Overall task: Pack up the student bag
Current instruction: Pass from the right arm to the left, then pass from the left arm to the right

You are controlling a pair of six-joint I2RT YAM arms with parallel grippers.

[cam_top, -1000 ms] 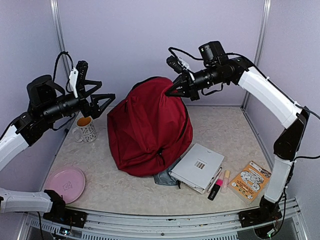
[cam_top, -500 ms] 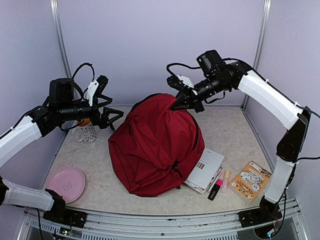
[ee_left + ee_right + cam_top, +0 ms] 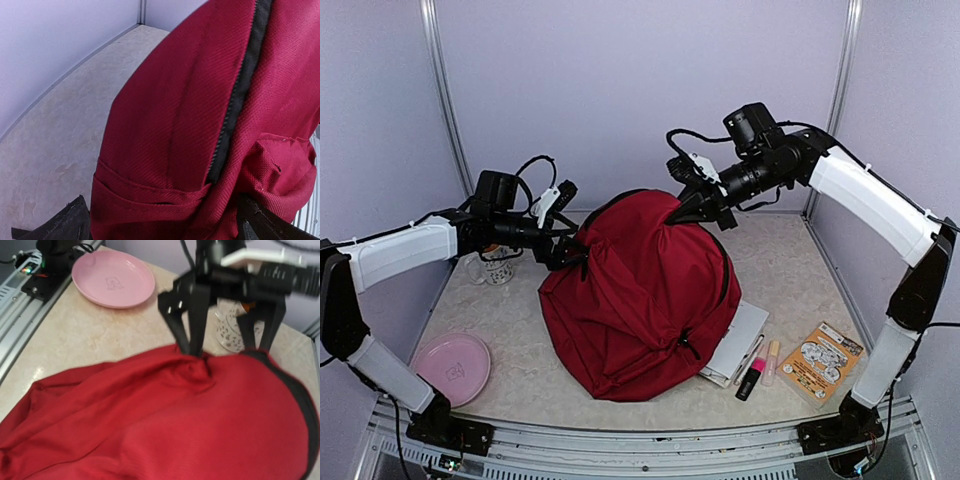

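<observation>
On the table [image 3: 520, 340] there is one student bag [image 3: 635, 295]. It is big and dark red, and it sits in the middle, puffed up like a hill. One black zipper [image 3: 240, 95] runs down its side.

Two robot arms reach to the bag, one from each side. The right gripper [image 3: 682, 210] is at the very top of the bag. Its two fingers are squeezed together on a pinch of red cloth, and the cloth stands up in a little point there. The left gripper [image 3: 570, 248] is at the bag's upper left edge. Its two fingers [image 3: 75, 222] are spread wide apart, with a fold of the bag between them, and they are not squeezing.

Behind the left arm stands one mug [image 3: 495, 266] with spots. Near the front left lies one pink plate [image 3: 450, 368]. One white box [image 3: 740, 340] pokes out from under the bag's right side. Just beside it lie two fat markers, one pink marker [image 3: 751, 379] and one pale marker [image 3: 772, 362]. One orange booklet [image 3: 820, 360] lies to their right.
</observation>
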